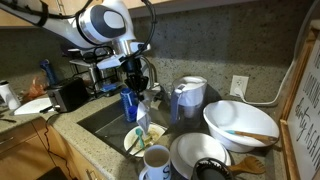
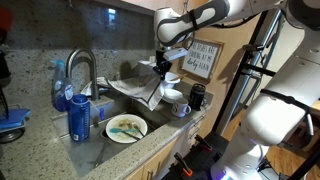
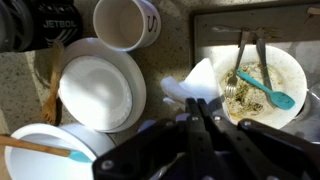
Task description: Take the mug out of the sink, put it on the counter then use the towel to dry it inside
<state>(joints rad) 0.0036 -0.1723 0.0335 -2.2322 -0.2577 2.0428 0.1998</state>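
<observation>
Plates (image 3: 95, 90) and a mug (image 3: 125, 22) crowd the surface (image 3: 176, 45); a food plate (image 3: 287, 62) lies in the sink (image 3: 290, 25). The pincer (image 3: 202, 108) is clenched on the towel (image 3: 186, 88).

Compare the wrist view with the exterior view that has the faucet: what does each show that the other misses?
Wrist only: the inside of the mug, seen from above, and a wooden utensil. Exterior only: the faucet and a blue bottle near it. Both: the gripper shut on the towel, and the plate of food.
</observation>
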